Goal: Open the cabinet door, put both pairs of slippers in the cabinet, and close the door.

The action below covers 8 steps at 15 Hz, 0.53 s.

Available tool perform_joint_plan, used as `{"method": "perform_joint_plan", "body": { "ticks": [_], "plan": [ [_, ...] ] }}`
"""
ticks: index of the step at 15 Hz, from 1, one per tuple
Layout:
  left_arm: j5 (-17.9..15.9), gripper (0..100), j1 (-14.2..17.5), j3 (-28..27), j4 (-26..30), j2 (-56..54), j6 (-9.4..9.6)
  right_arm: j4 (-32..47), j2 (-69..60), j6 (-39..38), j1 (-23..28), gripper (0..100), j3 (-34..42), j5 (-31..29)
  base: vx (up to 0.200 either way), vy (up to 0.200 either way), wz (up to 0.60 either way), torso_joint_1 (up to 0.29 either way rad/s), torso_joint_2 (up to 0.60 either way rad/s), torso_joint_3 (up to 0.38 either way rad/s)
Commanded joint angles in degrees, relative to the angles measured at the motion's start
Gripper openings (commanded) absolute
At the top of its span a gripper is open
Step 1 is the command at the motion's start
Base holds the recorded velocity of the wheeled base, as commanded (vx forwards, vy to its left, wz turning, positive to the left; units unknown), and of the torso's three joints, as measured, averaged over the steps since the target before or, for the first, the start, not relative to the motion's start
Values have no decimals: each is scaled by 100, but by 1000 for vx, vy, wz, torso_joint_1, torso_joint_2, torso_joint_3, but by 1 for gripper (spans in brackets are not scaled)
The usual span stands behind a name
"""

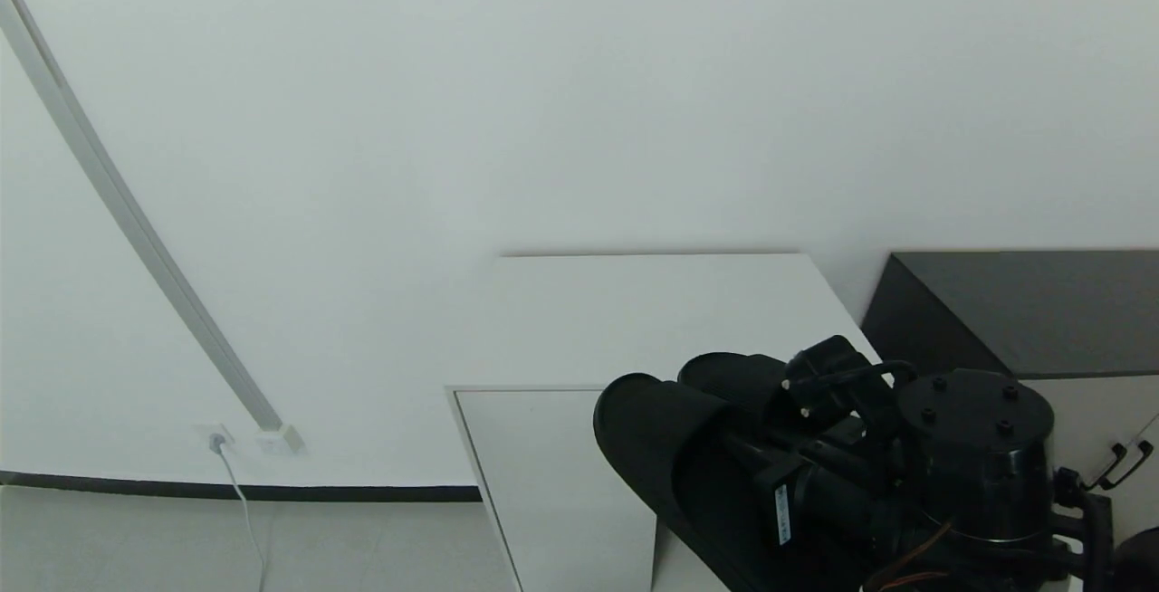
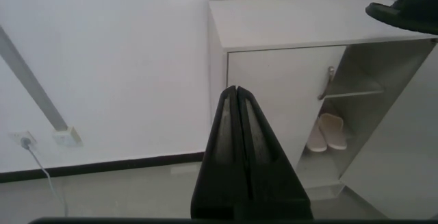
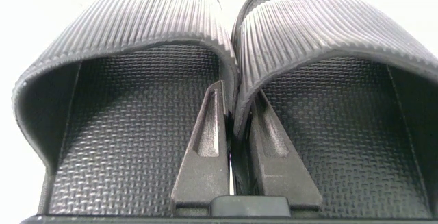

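Head view: a pair of black ribbed rubber slippers (image 1: pixel 670 447) is held above the flat-topped white cabinet (image 1: pixel 652 320).

Left wrist view: the left end effector (image 2: pixel 236 90) is pressed closed and empty. The cabinet's right side stands open, with pale slippers (image 2: pixel 327 131) on a shelf.

Right wrist view: the right end effector (image 3: pixel 236 94) clamps the black pair's adjoining inner edges.

Head camera overlooks the cabinet (image 1: pixel 652 320); left wrist views it from lower down — right wrist, close against black slippers (image 3: pixel 137 114).
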<state>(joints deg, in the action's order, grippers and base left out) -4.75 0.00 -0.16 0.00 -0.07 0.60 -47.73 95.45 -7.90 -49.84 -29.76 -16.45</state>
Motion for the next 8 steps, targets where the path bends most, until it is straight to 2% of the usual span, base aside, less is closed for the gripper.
{"method": "perform_joint_plan", "body": {
  "ticks": [1,6,8],
  "plan": [
    [1,0,0,-2,0,7,2,0,0,-1,0,0,5,-8,0,-200,0,7,2,2],
    [1,0,0,-2,0,7,2,0,0,8,0,0,23,-17,0,-200,0,1,2,2],
    [1,0,0,-2,0,7,2,0,0,8,-9,0,23,-25,0,0,0,0,0,0]
  ]
}}
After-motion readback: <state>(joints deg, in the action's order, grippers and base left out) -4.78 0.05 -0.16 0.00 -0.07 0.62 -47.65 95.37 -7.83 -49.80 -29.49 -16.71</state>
